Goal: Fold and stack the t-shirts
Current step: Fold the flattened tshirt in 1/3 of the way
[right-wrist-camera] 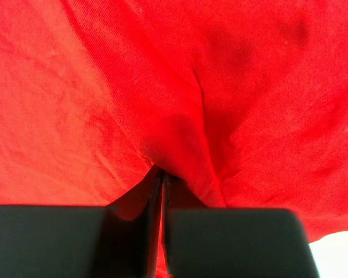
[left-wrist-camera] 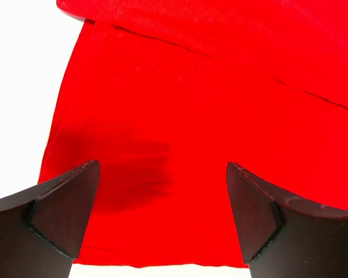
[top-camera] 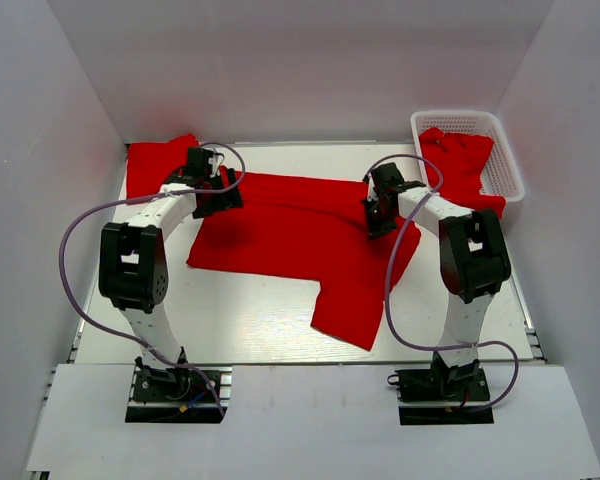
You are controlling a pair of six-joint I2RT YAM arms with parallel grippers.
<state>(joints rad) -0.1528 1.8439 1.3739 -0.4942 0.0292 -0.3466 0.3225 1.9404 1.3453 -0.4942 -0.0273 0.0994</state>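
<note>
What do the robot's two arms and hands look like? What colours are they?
The left arm and right arm are white with chunky black joints, standing on black base plates. A thin purple cable loops beside each. The left hand and right hand each have two flat, matte black fingers.

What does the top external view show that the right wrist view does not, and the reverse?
Only the top external view shows the white basket at the far right with red cloth in it, another red shirt at the far left corner, the left gripper, and the whole outline of the spread t-shirt on the table. Only the right wrist view shows that the right gripper has its fingers pressed together on a pucker of cloth. Both show the spread t-shirt with the right gripper on it.
</note>
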